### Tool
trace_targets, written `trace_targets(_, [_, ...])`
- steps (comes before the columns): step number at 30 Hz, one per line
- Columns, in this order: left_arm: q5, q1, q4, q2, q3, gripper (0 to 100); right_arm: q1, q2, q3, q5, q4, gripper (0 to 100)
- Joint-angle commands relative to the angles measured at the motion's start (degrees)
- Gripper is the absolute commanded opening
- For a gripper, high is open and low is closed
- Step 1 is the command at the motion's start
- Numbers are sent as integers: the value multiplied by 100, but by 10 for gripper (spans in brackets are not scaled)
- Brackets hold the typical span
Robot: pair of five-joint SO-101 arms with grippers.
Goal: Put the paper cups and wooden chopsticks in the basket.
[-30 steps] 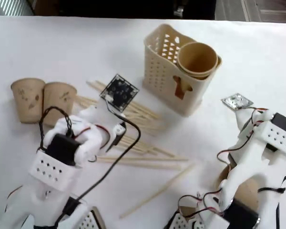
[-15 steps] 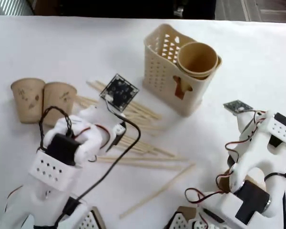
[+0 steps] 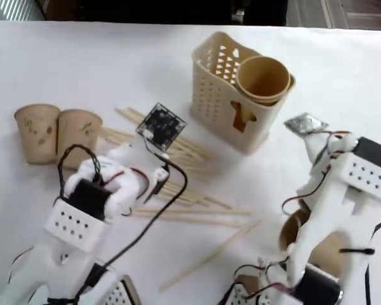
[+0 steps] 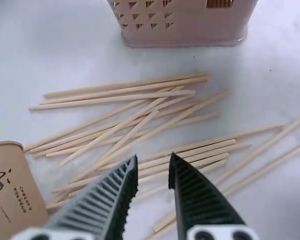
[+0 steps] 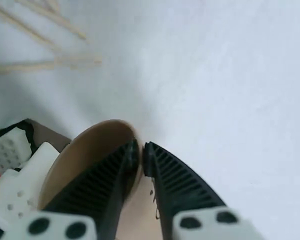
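Note:
My left gripper (image 4: pixel 152 161) hovers open over a scatter of wooden chopsticks (image 4: pixel 140 125), its jaws a narrow gap apart with nothing between them. The same chopsticks (image 3: pixel 184 190) lie mid-table between the arms. The cream basket (image 3: pixel 216 82) stands at the back with a paper cup (image 3: pixel 263 79) inside. Two more paper cups (image 3: pixel 37 130) (image 3: pixel 79 133) lie on their sides at the left. My right gripper (image 5: pixel 141 148) is shut on the rim of another paper cup (image 5: pixel 85 155), one finger inside and one outside. That cup (image 3: pixel 291 234) shows under the right arm.
One chopstick (image 3: pixel 209 257) lies apart near the front. The basket's base (image 4: pixel 185 20) is just beyond the chopstick pile, and a cup (image 4: pixel 10 190) lies close beside my left gripper. Bare white table (image 3: pixel 101 57) stretches along the back left.
The right arm has swung and lifted slightly toward the table's middle, so the held cup shows more beneath it. The left arm has barely shifted.

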Motion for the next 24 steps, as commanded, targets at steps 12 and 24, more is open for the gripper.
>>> trace_targets(12, [62,-57,-62,-119,-9,119,-1420,-2299,-229,-2101,-110,18])
trace_targets(24, [62,-57,-70,-119,141,117,-2677,-4242,-264,-3622,-664,18])
